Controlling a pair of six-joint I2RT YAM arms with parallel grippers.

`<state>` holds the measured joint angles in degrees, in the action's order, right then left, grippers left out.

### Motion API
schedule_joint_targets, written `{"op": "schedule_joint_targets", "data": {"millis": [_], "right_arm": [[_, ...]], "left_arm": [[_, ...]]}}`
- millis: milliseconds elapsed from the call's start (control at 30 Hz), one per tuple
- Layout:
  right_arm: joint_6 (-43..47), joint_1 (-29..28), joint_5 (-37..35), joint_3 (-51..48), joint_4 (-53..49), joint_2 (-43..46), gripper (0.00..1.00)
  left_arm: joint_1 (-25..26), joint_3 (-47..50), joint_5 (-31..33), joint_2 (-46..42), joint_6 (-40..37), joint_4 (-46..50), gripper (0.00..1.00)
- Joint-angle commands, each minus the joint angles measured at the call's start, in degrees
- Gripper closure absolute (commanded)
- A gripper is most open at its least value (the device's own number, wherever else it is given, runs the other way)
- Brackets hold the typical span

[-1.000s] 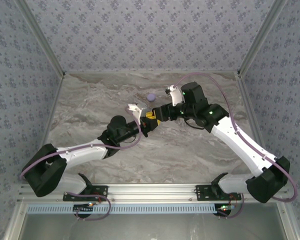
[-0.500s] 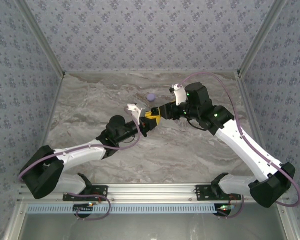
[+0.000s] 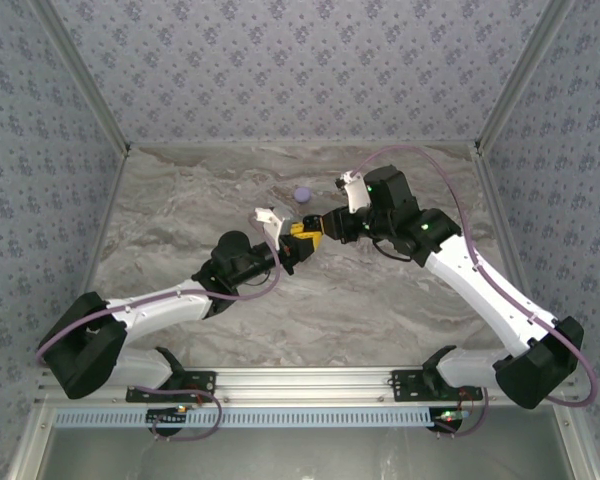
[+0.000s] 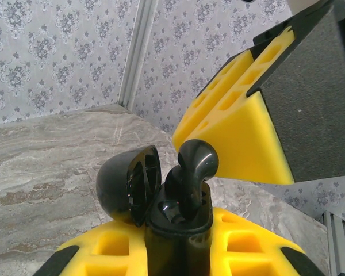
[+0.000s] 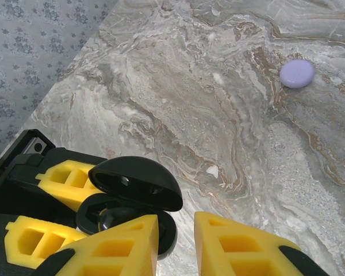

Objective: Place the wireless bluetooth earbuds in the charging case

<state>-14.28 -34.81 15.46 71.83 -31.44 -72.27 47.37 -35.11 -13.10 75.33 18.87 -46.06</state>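
Change: the right claw (image 5: 177, 241) has drawn its jaws in over the last second, and only a narrow gap is left, with bare counter showing through it. Nothing is held there. The wrist has barely shifted, and both claws still meet mid-counter in the top view.

The left claw (image 4: 175, 256) has not changed. It is clamped tight on the charging case (image 4: 173, 230), holding it up off the counter with the lid flipped open at 10 o'clock.

One earbud (image 4: 192, 169) stands in the case mouth with its bulb well proud of the rim, just beside the right claw's yellow pad; contact can't be told. Likely it was just released into its socket but isn't seated, so it needs a push down. A dark shape sits deeper in the case in the right wrist view; whether that is the second earbud can't be told.

The lilac disc (image 5: 297, 73) lies at 12 o'clock from the claws in the top view, well apart and unmoved.

The counter (image 5: 218, 126) is grey-brown marble pattern, matte. The walls (image 3: 300, 70) are floral grey wallpaper on three sides, and an aluminium rail (image 3: 300, 385) runs along the near edge.
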Motion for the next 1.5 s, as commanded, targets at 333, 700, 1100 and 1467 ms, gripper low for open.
{"op": "schedule_joint_targets", "data": {"millis": [333, 700, 1100, 1467], "right_arm": [[1.4, -0.9, 1.4, 3.9, -2.7, -2.3, 0.72], [1.6, -1.6, -2.3, 5.0, -5.3, -2.5, 0.67], [1.8, -1.6, -2.4, 4.8, -4.6, -0.3, 0.64], [1.1, -2.1, 3.7, 6.1, -3.3, -2.6, 0.56]], "left_arm": [[0.5, -1.9, -4.7, -1.3, -2.5, -0.8, 0.85], [0.5, -1.9, -0.5, -1.9, -2.3, 1.4, 0.86], [0.7, -3.6, 0.3, -2.2, -5.5, 7.7, 0.86], [1.2, -3.9, -1.2, -2.2, -7.8, 8.7, 0.86]]}}
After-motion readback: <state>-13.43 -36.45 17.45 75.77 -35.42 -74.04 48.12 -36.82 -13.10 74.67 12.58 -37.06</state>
